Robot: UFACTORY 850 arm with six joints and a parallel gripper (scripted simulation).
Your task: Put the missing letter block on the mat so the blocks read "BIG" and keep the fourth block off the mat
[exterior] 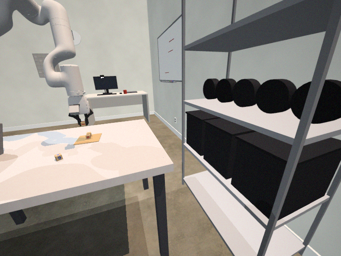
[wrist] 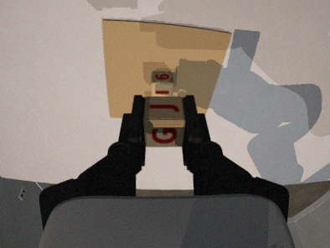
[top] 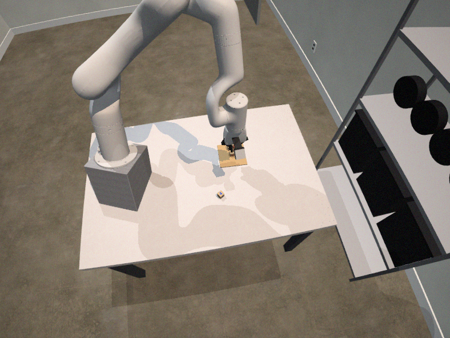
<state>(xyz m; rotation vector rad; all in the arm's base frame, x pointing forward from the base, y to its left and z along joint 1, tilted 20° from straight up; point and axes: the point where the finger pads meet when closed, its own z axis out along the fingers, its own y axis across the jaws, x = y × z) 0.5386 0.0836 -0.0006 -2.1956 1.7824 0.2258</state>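
Observation:
My gripper (wrist: 163, 111) is shut on a wooden block (wrist: 164, 125) with a red G on the face toward the wrist camera and a red J on the adjoining face. It hangs above the tan mat (wrist: 167, 62), also seen in the exterior view (exterior: 82, 121). Under the held block, two red-lettered blocks (wrist: 162, 83) lie close together on the mat, partly hidden; a red 6 and a red stroke can be read. The exterior view shows them as one shape (exterior: 88, 135) on the mat (exterior: 87, 139). In the top view the gripper (top: 232, 147) covers most of the mat (top: 232, 157).
A fourth block with a blue mark (top: 220, 194) lies on the table off the mat, toward the front; it also shows in the exterior view (exterior: 58, 157). The robot base (top: 118, 174) stands at the table's left. A shelf rack (top: 392, 163) stands to the right.

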